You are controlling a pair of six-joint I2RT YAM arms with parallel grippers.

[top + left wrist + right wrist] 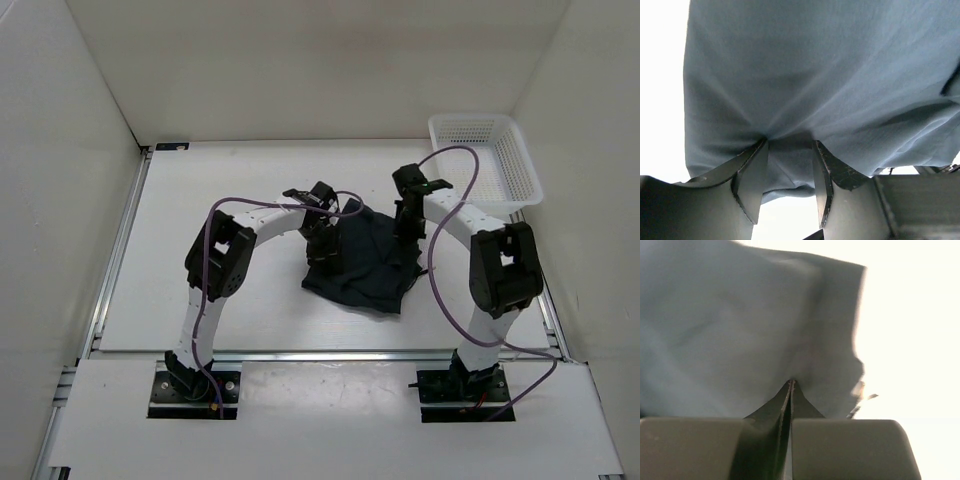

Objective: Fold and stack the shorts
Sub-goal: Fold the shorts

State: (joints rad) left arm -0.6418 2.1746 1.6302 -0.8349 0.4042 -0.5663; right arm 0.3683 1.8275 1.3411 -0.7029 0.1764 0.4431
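Note:
The dark navy shorts lie bunched on the white table, between the two arms. My left gripper is at their left edge. In the left wrist view its fingers stand a little apart with a fold of the shorts between them, and the cloth lies beneath the tips of the gripper. My right gripper is at the upper right edge of the shorts. In the right wrist view the gripper is shut above the cloth, which lies beneath its tips.
A white mesh basket stands at the table's back right corner. White walls close in the table at the back and both sides. Purple cables loop off both arms above the table.

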